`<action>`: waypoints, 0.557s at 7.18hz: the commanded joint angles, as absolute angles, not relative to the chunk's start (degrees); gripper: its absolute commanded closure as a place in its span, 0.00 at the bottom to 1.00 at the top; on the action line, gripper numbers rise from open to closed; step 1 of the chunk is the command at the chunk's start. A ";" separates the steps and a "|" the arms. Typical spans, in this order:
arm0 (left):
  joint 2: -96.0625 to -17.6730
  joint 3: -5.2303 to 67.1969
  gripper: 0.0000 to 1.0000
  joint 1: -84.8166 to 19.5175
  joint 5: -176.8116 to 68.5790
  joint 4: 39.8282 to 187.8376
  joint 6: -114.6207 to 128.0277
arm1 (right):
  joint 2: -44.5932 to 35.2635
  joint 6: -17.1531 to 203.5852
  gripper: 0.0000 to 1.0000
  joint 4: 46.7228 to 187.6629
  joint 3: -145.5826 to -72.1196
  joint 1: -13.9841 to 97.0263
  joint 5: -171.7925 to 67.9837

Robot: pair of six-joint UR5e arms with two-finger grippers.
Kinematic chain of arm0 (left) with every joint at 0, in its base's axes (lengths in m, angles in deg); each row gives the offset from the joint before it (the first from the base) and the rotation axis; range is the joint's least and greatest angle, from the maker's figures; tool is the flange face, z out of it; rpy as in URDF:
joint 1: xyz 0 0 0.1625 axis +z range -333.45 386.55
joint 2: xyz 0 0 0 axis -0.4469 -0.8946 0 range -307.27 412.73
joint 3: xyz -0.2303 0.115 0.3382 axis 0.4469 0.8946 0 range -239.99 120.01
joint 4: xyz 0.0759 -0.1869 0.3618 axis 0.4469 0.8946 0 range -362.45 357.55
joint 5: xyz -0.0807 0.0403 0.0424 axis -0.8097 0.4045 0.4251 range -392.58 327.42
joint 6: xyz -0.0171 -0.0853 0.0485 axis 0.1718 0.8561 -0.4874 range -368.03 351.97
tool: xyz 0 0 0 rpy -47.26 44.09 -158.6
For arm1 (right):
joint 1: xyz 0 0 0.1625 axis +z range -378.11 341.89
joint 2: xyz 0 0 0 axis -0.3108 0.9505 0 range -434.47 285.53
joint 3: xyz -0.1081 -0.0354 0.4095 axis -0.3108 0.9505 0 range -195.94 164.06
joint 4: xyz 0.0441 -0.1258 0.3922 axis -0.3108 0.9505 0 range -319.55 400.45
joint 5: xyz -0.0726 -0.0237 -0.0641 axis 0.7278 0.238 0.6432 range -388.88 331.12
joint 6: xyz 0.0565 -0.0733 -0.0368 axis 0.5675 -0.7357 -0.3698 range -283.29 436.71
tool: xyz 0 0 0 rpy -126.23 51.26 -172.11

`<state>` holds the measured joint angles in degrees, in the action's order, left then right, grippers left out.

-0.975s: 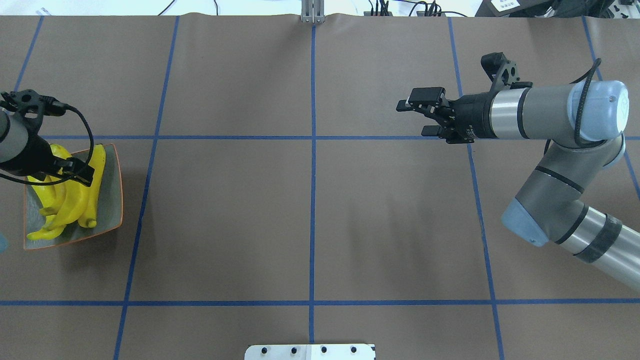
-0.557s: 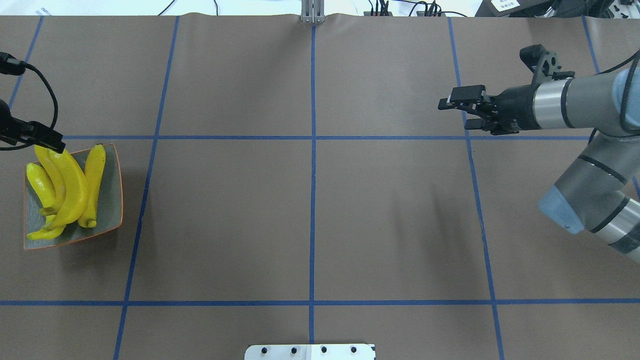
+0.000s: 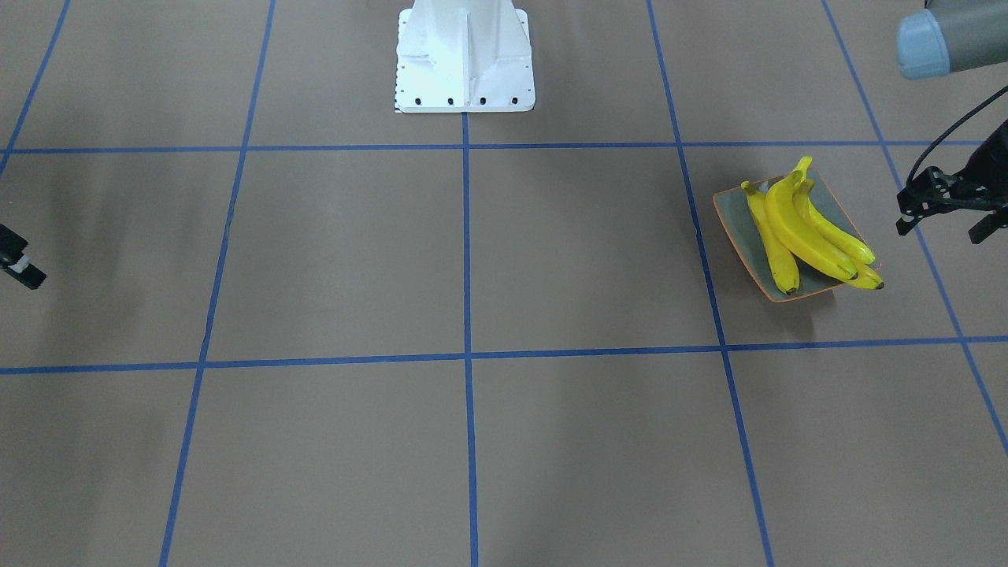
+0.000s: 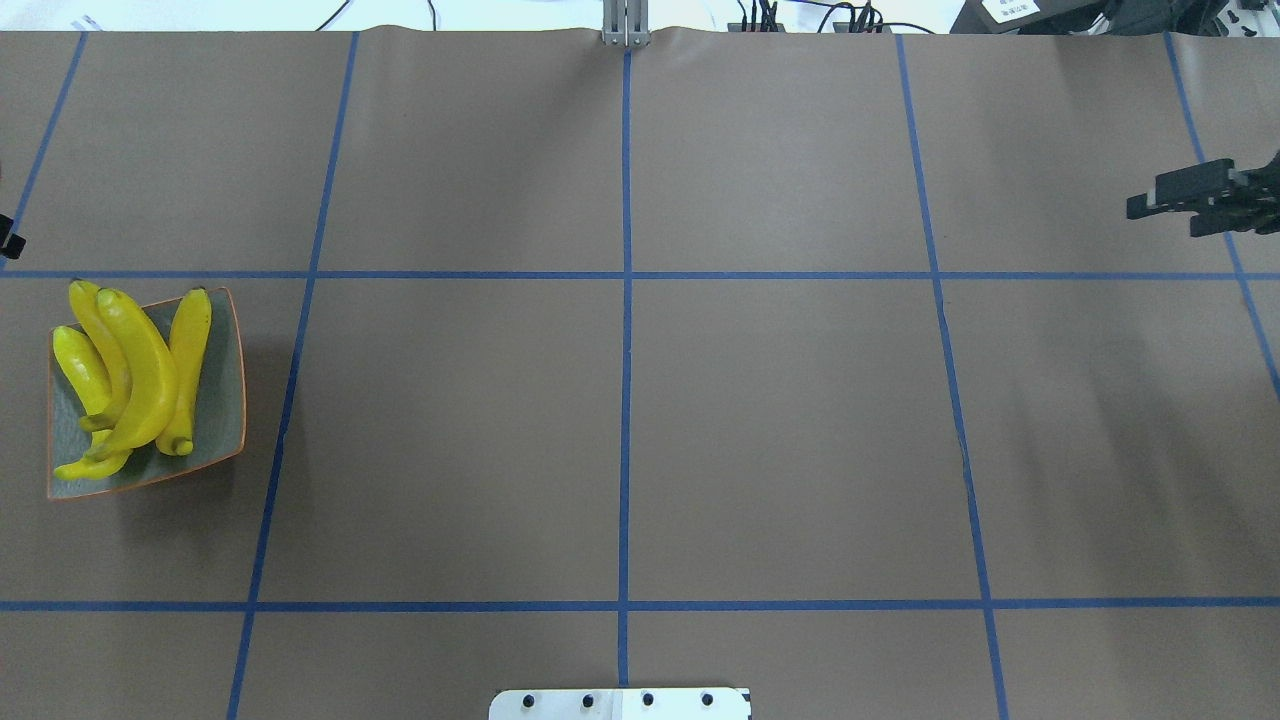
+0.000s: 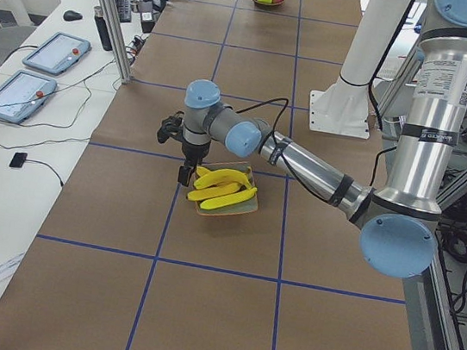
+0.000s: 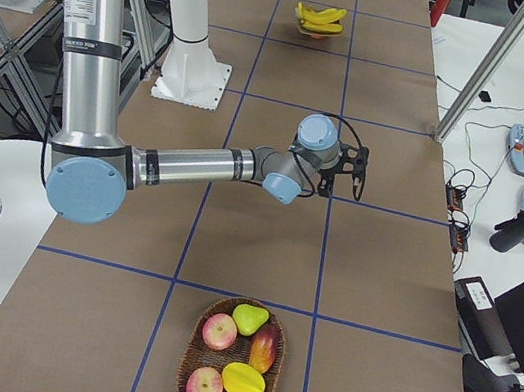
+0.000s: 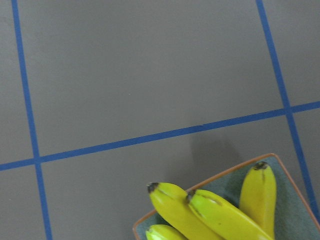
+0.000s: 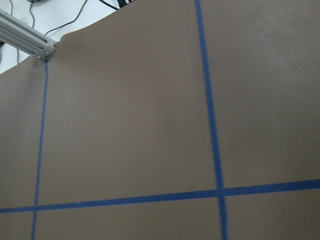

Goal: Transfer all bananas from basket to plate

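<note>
Dark lettering runs down the silver tube of the left arm [image 5: 440,100] in the left-side view, but it is too small to read.

Four smooth, bright yellow, curved bananas [image 4: 130,380] lie piled on the small squarish grey-green plate with a thin orange rim [image 4: 228,400]. The plate sits at the robot's left end of the brown-covered, blue-taped desk [image 4: 780,420]. The left claw [image 5: 186,174] hangs just beyond the plate's far-left corner, near the bananas' dark tips and apart from them. It is released. The overhead view catches only a sliver of it at the frame's edge. The left wrist view looks down on three dark banana tips and two corners of the plate.

The right claw [image 4: 1165,218] is released, its two fingers parted with nothing between them. It is well apart from the bananas, at the opposite end of the desk. Its wrist view shows only brown cover, blue tape, a metal rail and cables on a white surface.

Only the side views show the oval wicker basket [image 6: 183,365] at the robot's right end, holding red, green and yellow fruit [image 6: 218,330].
</note>
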<state>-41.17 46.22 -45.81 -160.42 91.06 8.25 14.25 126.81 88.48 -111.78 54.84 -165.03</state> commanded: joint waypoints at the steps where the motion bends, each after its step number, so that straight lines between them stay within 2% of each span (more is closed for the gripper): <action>1: -42.45 41.38 0.01 -48.50 -162.40 91.16 2.21 | 15.79 108.19 0.00 101.81 -111.66 62.10 -166.96; 4: -45.61 34.18 0.01 -52.80 -166.66 90.72 1.73 | 9.31 82.05 0.00 131.51 -111.83 68.27 -165.55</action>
<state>-43.99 37.85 -50.43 -163.41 90.81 2.31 12.39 91.31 120.16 -111.93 66.17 -166.03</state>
